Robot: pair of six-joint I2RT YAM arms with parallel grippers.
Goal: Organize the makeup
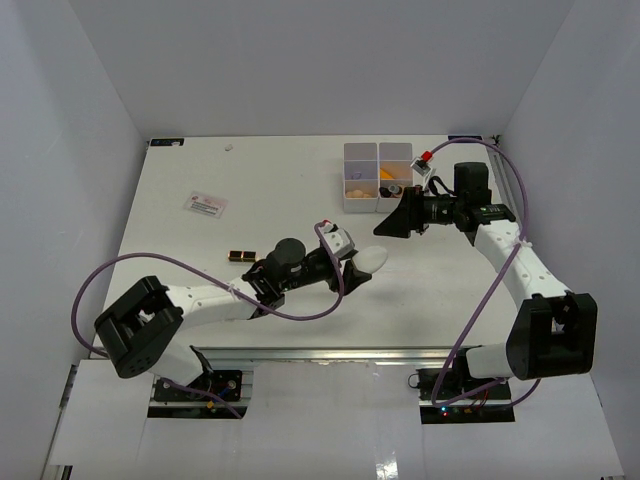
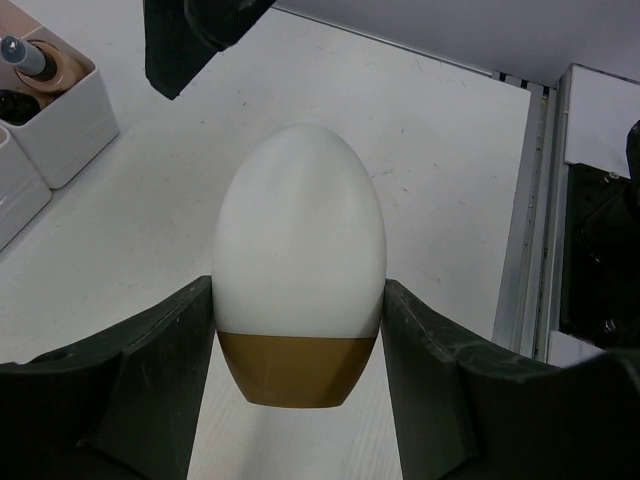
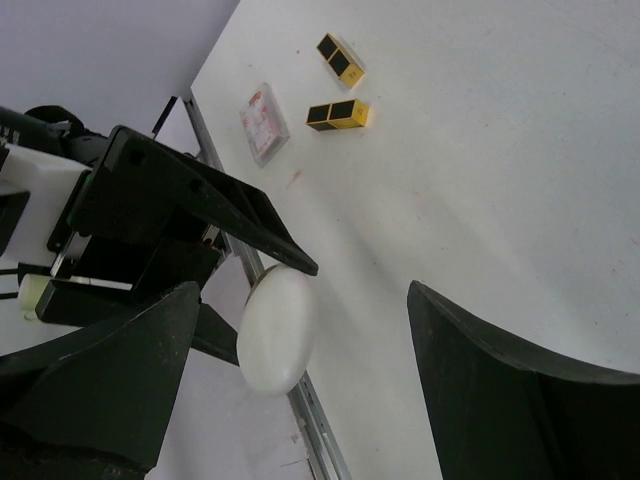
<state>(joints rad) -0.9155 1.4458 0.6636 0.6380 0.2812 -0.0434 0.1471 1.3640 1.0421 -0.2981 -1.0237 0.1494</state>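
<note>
My left gripper (image 2: 300, 335) is shut on a white egg-shaped piece (image 2: 300, 240) with a brown-gold base, holding it by its lower sides above the table. From above, the egg (image 1: 372, 260) sticks out of the left gripper (image 1: 356, 268) toward the right. My right gripper (image 1: 390, 224) stands open just beyond it, next to the white compartment box (image 1: 378, 205), with nothing between its fingers. In the right wrist view the egg (image 3: 277, 328) hangs ahead of the open right gripper (image 3: 300, 375), untouched. Two black-and-gold lipstick tubes (image 3: 337, 114) lie on the table.
The box holds tan sponges (image 1: 355, 185) and a small bottle (image 2: 25, 55) in separate compartments. A flat white-and-red packet (image 1: 205, 204) lies at the far left. One lipstick tube (image 1: 241, 256) sits beside the left arm. A metal rail (image 1: 330, 353) runs along the near edge.
</note>
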